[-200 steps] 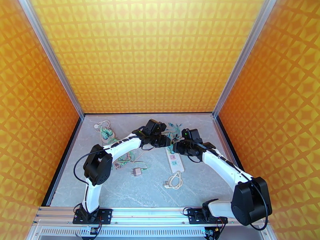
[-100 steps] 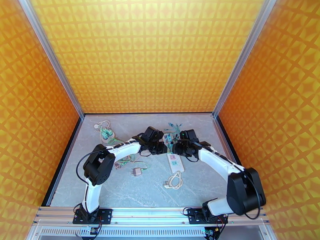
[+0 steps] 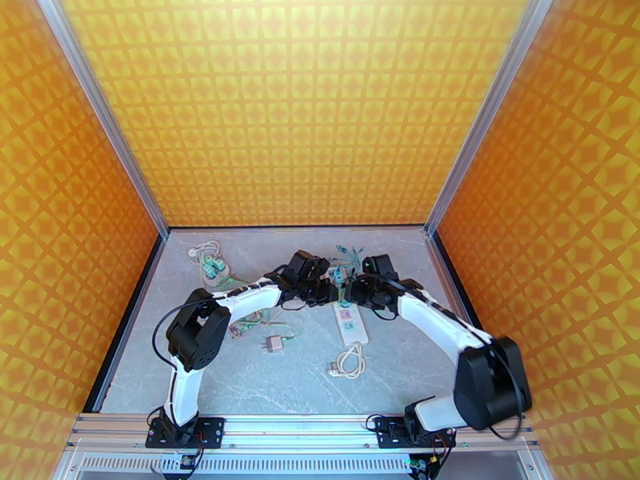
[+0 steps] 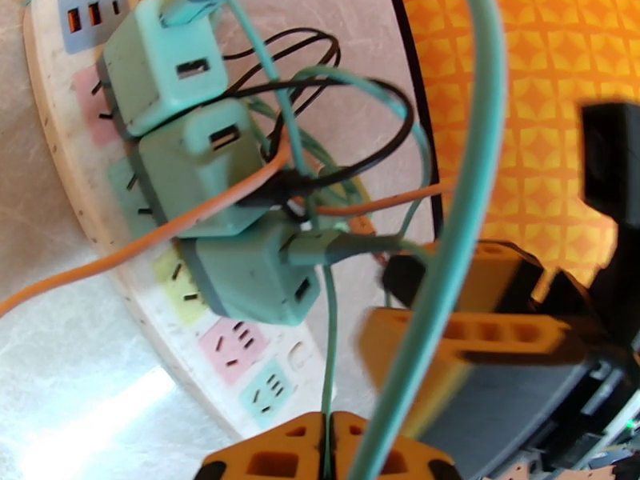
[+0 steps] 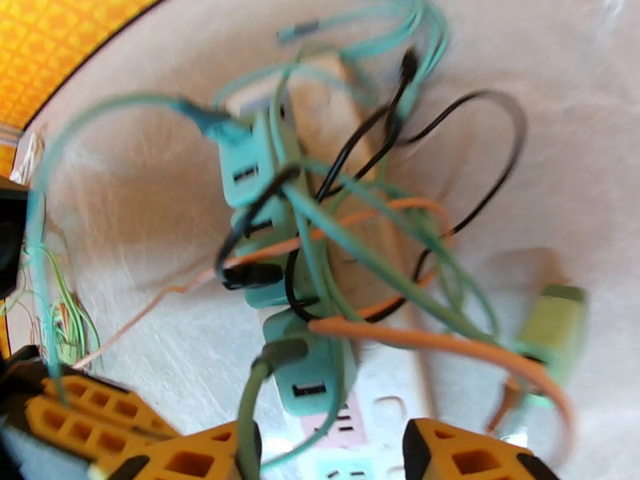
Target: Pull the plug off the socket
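Observation:
The socket is a long white power strip lying mid-table; pastel outlets show on it in the left wrist view. Three teal plugs sit in a row on its far end, the nearest one closest to both grippers, among tangled teal, orange and black cables. My left gripper is shut, with a thin teal cable running into the seam between its fingertips. My right gripper stands open just short of the nearest plug, one finger on each side of the strip.
A loose adapter and the strip's coiled white cord lie near the front. Cable bundles sit at the back left and under the left arm. Another green adapter rests right of the strip. Orange walls enclose the table.
Both grippers have shifted only slightly at the strip's far end. The left one came down towards the plugs; the right forearm swung left, its gripper still close to them.

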